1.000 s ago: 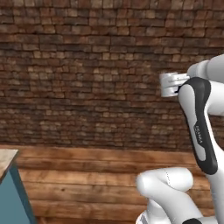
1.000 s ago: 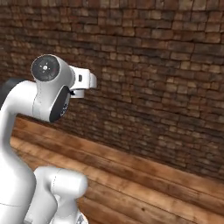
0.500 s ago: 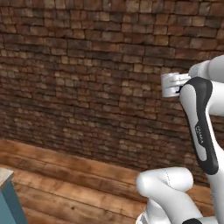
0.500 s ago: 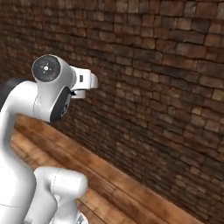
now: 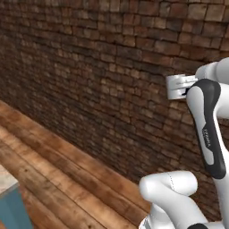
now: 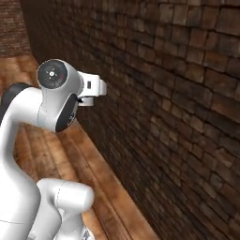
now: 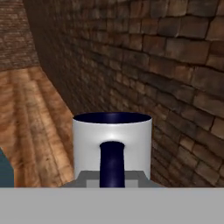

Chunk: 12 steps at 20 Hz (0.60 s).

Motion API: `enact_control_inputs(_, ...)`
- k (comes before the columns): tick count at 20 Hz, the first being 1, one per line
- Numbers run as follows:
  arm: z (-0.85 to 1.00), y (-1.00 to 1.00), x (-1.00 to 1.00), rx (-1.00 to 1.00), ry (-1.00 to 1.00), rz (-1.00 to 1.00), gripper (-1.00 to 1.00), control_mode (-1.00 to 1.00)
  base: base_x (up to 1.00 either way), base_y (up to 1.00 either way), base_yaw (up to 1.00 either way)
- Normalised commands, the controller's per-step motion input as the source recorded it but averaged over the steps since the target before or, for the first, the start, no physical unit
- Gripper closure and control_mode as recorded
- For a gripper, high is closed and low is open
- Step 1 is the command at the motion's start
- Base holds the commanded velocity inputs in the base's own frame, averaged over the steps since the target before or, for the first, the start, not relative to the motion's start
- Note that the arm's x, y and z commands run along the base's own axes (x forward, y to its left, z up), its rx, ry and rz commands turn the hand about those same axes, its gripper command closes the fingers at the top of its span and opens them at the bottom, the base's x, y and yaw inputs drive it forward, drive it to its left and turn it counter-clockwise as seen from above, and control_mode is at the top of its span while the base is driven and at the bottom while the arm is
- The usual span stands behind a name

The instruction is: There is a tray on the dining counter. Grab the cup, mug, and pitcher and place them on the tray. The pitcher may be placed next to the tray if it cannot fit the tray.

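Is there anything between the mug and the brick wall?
No. In the hand view, the mug is upright, with only bare wooden floor before the brick wall.

Glossy grey mug (image 7: 112, 144), rough brick wall (image 7: 175, 65), wooden floor (image 7: 30, 113)

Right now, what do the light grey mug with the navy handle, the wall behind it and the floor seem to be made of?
The light grey cylindrical mug looks like glazed ceramic: a soft highlight on its smooth side. The dark brown wall looks like rough matte brick, with mortar lines. The floor looks like wooden planks, with grain and seams.
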Motion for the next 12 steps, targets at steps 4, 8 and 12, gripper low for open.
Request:
enact_control_inputs(4,0.00,0.00,0.00,0.00,0.00,0.00,1.00,1.00,1.00,-0.07,0.65)
enact_control_inputs(8,0.00,0.00,0.00,0.00,0.00,0.00,1.00,1.00,1.00,-0.06,0.63)
enact_control_inputs(12,0.00,0.00,0.00,0.00,0.00,0.00,1.00,1.00,1.00,-0.13,0.49)
